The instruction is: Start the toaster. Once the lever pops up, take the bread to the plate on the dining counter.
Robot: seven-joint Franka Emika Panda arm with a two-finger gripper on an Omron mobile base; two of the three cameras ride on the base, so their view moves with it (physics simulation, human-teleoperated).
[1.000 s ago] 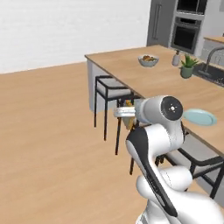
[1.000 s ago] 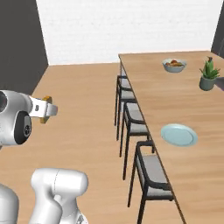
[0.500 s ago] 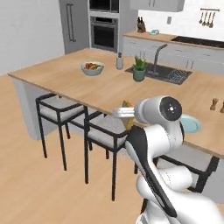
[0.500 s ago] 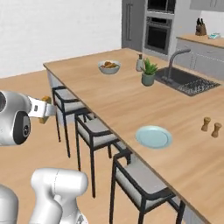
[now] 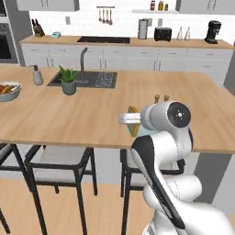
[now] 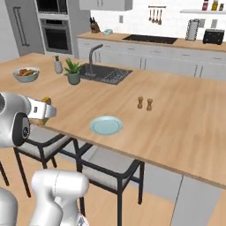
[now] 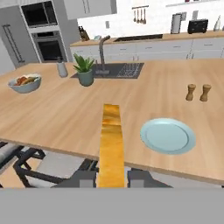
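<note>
My gripper (image 7: 111, 177) is shut on the bread (image 7: 111, 144), a tan slice with golden-orange crust held edge-on. It hangs at the near edge of the light-wood dining counter (image 7: 52, 118). The pale blue-green plate (image 7: 167, 135) lies on that counter, just right of the slice and a little beyond it. From the right base view, the gripper (image 6: 44, 110) and bread (image 6: 46, 101) are left of the plate (image 6: 106, 125). In the left base view the bread (image 5: 133, 120) sticks out in front of the arm. The black toaster (image 5: 163, 34) stands far off on the back worktop.
Two wooden shakers (image 7: 197, 92) stand behind the plate. A potted plant (image 7: 85, 70), a fruit bowl (image 7: 25, 82), a soap bottle (image 7: 62, 68) and a sink (image 7: 118, 70) occupy the counter's far left. Black stools (image 6: 106, 172) stand under the near edge. A black coffee machine (image 5: 211, 32) is right of the toaster.
The base has driven and turned, so the whole scene shifted: the island now lies square ahead and close, with the plate nearer. The bread stays in the gripper.
</note>
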